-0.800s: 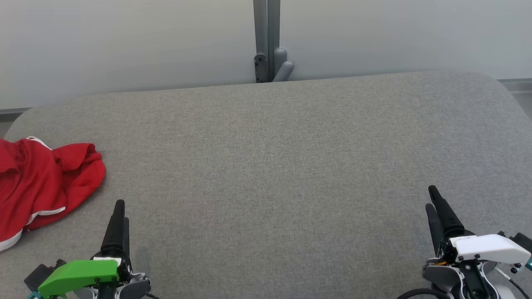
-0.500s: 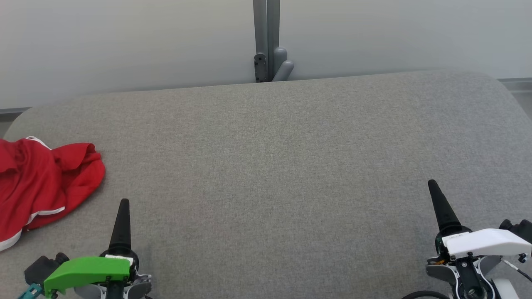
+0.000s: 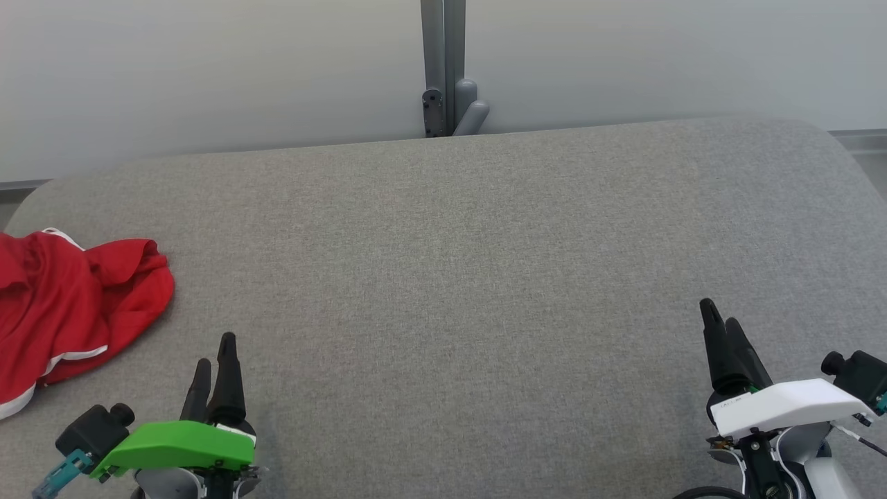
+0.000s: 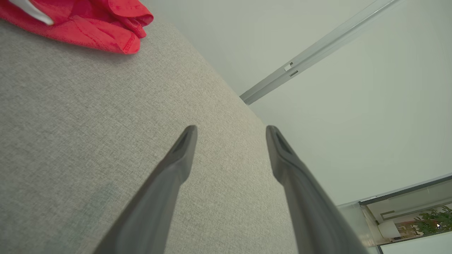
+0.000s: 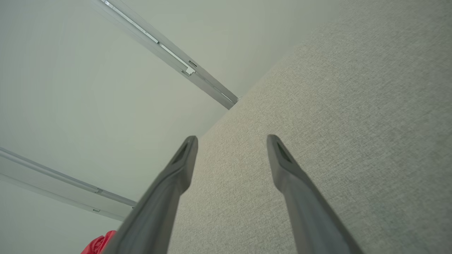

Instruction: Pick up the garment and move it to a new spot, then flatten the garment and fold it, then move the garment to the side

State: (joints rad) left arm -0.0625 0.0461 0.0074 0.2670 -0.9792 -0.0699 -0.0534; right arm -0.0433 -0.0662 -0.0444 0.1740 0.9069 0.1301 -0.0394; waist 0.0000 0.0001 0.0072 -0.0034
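The garment (image 3: 66, 305), a red piece with white trim, lay crumpled in a loose heap at the far left edge of the grey fabric tabletop (image 3: 450, 277), part of it running out of the head view's left side. It lay just as it had a moment earlier, untouched, and nothing gripped it. Nearest to it was the left claw (image 3: 215, 352), low in the head view under its green housing, apart from the cloth with bare tabletop between them. Its two dark fingers stood apart with nothing between them, as its own wrist view confirmed, where the garment showed at the upper left beyond the fingertips. Over the last second this claw had rolled at the wrist, so that both fingers showed side by side where they had overlapped before, and it had drifted slightly rightward, not toward the cloth. The right claw (image 3: 718, 315), under its white housing at the lower right and well apart from the garment, had turned likewise; its fingers were also spread and empty. Behind the tabletop stood a pale wall (image 3: 208, 69) and a grey post (image 3: 443, 69). By my reading the arms were only settling into a ready pose, so the first step, picking up the garment, had not yet begun.
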